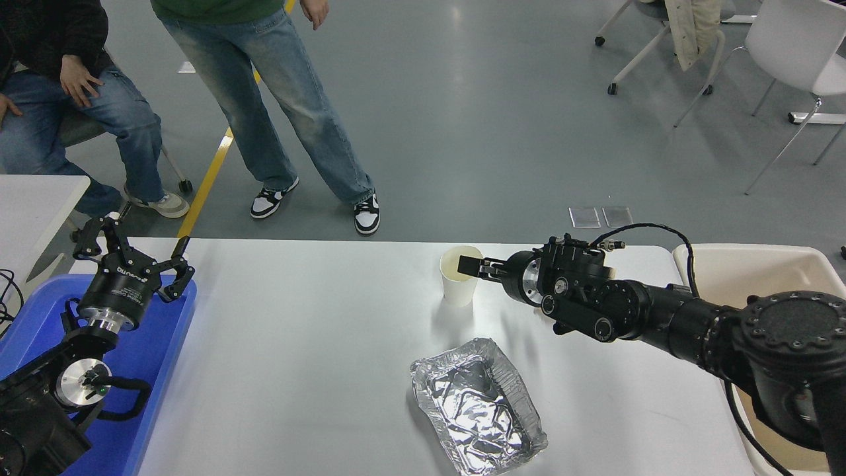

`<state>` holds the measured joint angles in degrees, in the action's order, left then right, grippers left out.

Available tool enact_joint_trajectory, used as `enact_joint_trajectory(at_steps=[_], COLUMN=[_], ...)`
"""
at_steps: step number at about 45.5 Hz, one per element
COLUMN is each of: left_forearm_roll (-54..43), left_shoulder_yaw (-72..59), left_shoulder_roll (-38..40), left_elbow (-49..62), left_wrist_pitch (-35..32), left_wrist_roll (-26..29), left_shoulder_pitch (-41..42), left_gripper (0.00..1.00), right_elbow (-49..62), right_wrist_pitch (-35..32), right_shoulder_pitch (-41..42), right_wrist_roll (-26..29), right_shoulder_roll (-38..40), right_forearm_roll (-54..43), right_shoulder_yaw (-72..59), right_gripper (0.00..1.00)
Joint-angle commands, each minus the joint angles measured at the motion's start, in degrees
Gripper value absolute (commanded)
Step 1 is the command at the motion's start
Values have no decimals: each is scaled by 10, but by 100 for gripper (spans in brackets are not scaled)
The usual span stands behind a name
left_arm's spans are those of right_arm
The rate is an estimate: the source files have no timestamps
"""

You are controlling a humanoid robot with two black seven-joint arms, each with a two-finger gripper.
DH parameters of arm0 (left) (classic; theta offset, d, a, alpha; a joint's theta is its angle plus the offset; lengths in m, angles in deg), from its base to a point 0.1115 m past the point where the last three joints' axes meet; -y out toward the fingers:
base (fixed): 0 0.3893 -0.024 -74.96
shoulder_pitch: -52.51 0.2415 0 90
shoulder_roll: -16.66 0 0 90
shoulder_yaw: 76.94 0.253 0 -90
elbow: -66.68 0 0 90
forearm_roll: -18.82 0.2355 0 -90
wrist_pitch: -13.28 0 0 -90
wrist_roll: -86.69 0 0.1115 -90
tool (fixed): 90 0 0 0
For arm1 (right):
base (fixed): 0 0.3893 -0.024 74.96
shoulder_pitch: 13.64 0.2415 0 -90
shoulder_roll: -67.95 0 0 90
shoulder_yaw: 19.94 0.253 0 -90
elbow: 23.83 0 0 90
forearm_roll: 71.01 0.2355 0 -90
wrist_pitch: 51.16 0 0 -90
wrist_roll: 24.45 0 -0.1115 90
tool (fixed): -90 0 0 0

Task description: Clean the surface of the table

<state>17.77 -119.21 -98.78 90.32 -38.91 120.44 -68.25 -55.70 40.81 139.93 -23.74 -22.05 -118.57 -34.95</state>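
Note:
The table surface [310, 344] is a wide light grey-white tabletop. A white paper cup [456, 291] stands upright near its far edge. An empty crumpled foil tray [477, 404] lies nearer the front. My right gripper [470, 266] reaches in from the right and sits at the cup's right rim, seen edge-on. My left gripper [132, 254] is open and empty, parked at the lower left over the blue tray [155, 357].
A beige bin [760, 264] stands off the table's right end. A smaller white table corner [33, 198] is at the left. One person stands [291, 99] and another sits [79, 112] beyond the far edge. White chairs [793, 46] are at the back right.

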Motion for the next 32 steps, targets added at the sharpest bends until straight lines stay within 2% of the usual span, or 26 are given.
enact_joint_trajectory(at_steps=[1, 18, 21, 24, 32], left_forearm_roll=[0, 0, 0, 0, 0], left_shoulder_yaw=[0, 0, 0, 0, 0], left_shoulder_roll=[0, 0, 0, 0, 0], left_elbow=[0, 0, 0, 0, 0], left_wrist_pitch=[0, 0, 0, 0, 0], left_wrist_roll=[0, 0, 0, 0, 0], left_shoulder_pitch=[0, 0, 0, 0, 0], left_gripper=[100, 100, 100, 100, 100], right_elbow=[-4, -6, -6, -6, -5], right_wrist_pitch=[8, 6, 5, 5, 3], right_shoulder_pitch=[-5, -7, -8, -9, -12], right_wrist_roll=[-3, -26, -32, -38, -39], right_shoulder_roll=[0, 0, 0, 0, 0], right_forearm_roll=[0, -2, -3, -3, -3], right_shoulder_yaw=[1, 1, -1, -4, -6], right_gripper=[91, 78, 71, 69, 51])
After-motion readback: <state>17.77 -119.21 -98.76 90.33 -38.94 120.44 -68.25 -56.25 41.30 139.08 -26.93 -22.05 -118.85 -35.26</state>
